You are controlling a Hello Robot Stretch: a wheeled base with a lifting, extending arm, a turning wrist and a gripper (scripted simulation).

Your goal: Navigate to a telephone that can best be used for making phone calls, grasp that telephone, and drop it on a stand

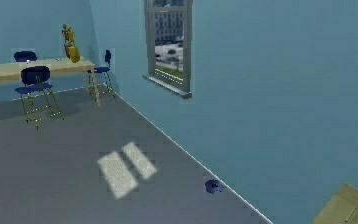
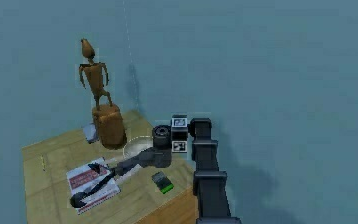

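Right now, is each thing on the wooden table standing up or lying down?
Brown wooden figure statue, standing upright on the light wooden table.
Red-and-white magazine, lying flat.
Small dark block, lying flat.
Robot's dark hand, cannot tell whether it holds anything.

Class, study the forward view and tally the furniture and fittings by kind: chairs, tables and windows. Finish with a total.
Chairs: 3
Tables: 2
Windows: 1
Total: 6
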